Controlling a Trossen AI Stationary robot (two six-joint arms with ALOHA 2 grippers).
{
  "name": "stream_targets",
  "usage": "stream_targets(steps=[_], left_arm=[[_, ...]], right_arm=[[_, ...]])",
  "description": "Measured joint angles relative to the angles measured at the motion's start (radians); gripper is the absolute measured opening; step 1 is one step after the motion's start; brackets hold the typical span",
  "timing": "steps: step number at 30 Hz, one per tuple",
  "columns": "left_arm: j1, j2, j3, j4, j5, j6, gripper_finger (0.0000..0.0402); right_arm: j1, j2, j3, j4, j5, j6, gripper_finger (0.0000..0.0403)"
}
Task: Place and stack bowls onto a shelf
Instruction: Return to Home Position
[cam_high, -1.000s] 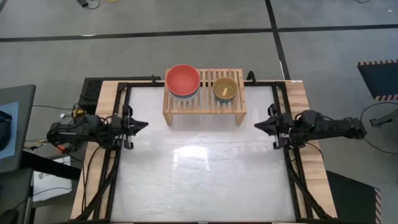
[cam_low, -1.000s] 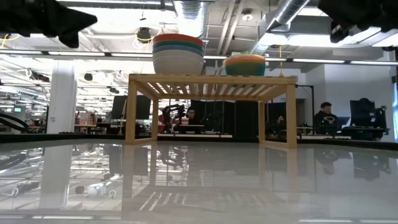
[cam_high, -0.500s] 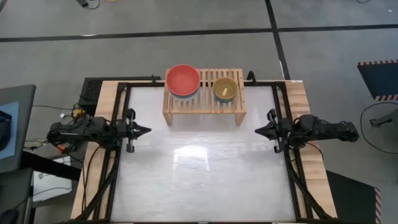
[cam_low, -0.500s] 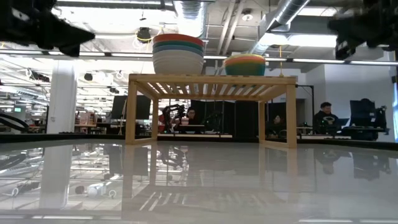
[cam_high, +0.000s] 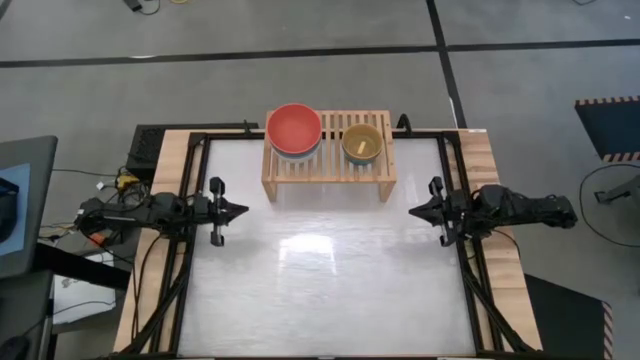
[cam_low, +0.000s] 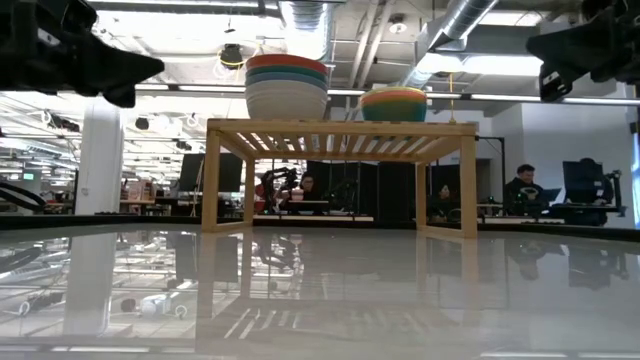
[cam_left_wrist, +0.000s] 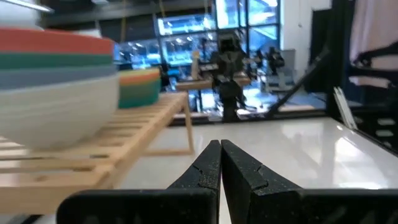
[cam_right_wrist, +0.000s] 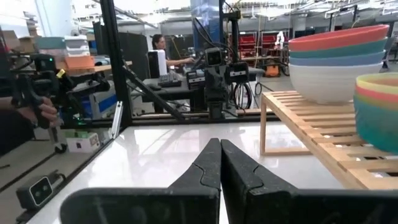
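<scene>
The light-wood shelf (cam_high: 328, 168) stands on its side legs at the table's far middle. On its left part sits a nested stack of large bowls (cam_high: 294, 130) (cam_low: 287, 87), red on top and cream at the bottom. On its right part sits a stack of smaller bowls (cam_high: 363, 144) (cam_low: 394, 103), yellow on top. My left gripper (cam_high: 244, 210) (cam_left_wrist: 220, 144) hovers shut at the table's left edge, pointing right. My right gripper (cam_high: 411, 211) (cam_right_wrist: 220, 142) hovers shut at the right edge, pointing left. Both are empty and face each other.
A black frame (cam_high: 190, 200) runs along the table's left and right sides under the arms. The glossy white tabletop (cam_high: 320, 280) lies between and in front of the grippers. People sit at desks in the room beyond (cam_low: 520, 190).
My left gripper has moved down and toward the table's right and near edges, staying shut. My right gripper has come down and a little toward the near edge, and its arm has drawn in a little. The bowls and shelf have stayed put.
</scene>
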Motion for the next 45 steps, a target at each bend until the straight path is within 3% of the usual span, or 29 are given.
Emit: stream_targets(steps=[16, 23, 25, 30, 36, 45], left_arm=[[0.153, 0.016, -0.001, 0.059, 0.110, -0.067, 0.0000], [0.209, 0.014, 0.045, 0.015, 0.201, -0.066, 0.0000], [0.220, 0.015, 0.045, -0.011, 0.222, -0.077, 0.0000], [0.234, 0.015, 0.042, -0.083, 0.220, -0.079, 0.0000], [0.234, 0.035, -0.001, -0.052, 0.253, -0.167, 0.0000], [0.229, 0.046, -0.002, -0.046, 0.227, -0.132, 0.0000]], right_arm=[[-0.093, 0.000, 0.000, 0.049, 0.015, -0.042, 0.0024], [-0.128, 0.000, -0.149, 0.199, -0.065, 0.047, 0.0024], [-0.128, 0.000, -0.148, 0.170, -0.072, 0.057, 0.0024], [-0.126, 0.000, -0.148, 0.161, -0.075, 0.040, 0.0024], [-0.170, 0.000, -0.148, 0.154, -0.074, -0.008, 0.0024], [-0.184, 0.000, -0.148, 0.111, -0.077, -0.011, 0.0024]])
